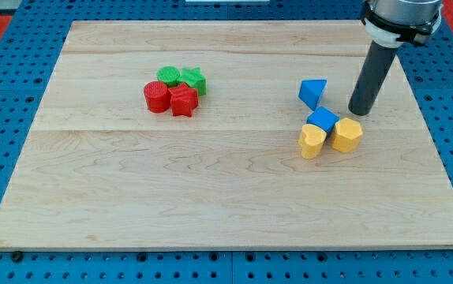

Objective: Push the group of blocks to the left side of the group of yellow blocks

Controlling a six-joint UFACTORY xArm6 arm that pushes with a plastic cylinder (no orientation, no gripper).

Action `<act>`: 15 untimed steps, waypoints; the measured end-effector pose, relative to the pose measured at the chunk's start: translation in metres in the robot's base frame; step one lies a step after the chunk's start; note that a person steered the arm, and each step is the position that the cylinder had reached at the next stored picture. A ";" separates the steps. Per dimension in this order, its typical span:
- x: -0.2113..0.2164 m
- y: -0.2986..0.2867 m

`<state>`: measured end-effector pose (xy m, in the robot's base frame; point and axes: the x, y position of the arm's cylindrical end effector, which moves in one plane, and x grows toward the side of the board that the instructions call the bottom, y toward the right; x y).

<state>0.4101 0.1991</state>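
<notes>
On the view's right side of the wooden board point(234, 189) your tip point(360, 113) stands on the surface, just above the yellow hexagonal block point(347, 135) and to the right of the blue triangular block point(312, 92). It is only a bare rod, so it has nothing to open or close and it holds nothing; it seems to touch no block now, though it is near the yellow one.

The two yellow blocks lie together: the hexagonal one and a yellow heart-like block point(312, 142), with a blue cube point(322, 120) touching them from above. The group you must move is well apart, on the view's upper left: a red cylinder point(156, 97), a red star block point(183, 101), a green cylinder point(168, 76) and a green star block point(193, 80), all packed close.

I judge the push is not yet begun. To do it well, you should go around the yellow blocks without touching them, pass above the red and green group, and come to its left side. Then push toward the view's right and a little down, slowly, through the middle of the group, so the four blocks stay together. Stop before they reach the yellow heart-like block.
</notes>
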 end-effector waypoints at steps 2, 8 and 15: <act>0.050 0.037; 0.000 -0.052; -0.002 -0.134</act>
<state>0.4081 0.0655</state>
